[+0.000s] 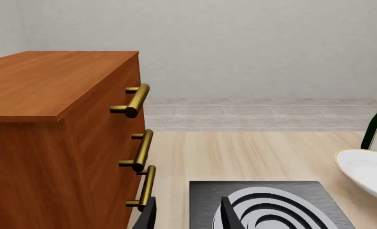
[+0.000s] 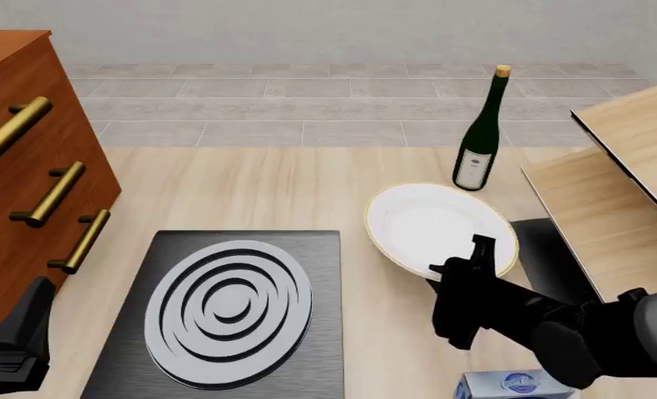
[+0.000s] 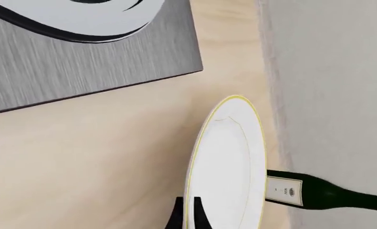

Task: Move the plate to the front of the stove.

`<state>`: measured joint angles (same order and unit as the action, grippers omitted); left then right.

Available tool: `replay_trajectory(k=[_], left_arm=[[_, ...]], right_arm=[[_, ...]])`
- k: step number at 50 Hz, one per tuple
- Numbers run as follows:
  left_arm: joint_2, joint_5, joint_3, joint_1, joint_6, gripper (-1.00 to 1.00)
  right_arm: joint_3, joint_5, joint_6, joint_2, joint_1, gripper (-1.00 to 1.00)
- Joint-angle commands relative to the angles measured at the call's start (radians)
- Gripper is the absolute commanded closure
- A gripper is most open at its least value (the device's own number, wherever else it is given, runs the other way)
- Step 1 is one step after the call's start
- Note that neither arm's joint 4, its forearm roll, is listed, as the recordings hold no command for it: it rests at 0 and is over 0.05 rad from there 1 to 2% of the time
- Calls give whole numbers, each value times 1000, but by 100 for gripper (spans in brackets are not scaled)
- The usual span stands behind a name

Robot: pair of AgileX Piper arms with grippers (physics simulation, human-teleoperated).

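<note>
One plate, empty, is pinched at its near rim by the right gripper. One stove, one wine bottle, one three-handled cabinet. The left gripper is parted and holds nothing.

There is one plate and one stove with one round burner. There is one green bottle. One brown cabinet stands at the left, and it has three gold handles. There are two robot arms, so two grippers, a left one and a right one. One little blue box sits at the near edge
</note>
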<state>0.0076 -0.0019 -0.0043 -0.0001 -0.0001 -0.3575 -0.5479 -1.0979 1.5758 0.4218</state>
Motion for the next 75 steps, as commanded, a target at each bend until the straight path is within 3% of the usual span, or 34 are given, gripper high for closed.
replay_trajectory(k=[1, 17, 47, 75], left_arm=[[0, 0, 0, 0, 0, -100], [0, 0, 0, 0, 0, -100], [0, 0, 0, 0, 0, -100], [0, 0, 0, 0, 0, -100]], right_arm=[[-26, 11, -9, -25, 5, 100], [-118, 29, -25, -51, 39, 100], [-338, 83, -30, 74, 89, 100], [-507, 74, -161, 170, 182, 100]])
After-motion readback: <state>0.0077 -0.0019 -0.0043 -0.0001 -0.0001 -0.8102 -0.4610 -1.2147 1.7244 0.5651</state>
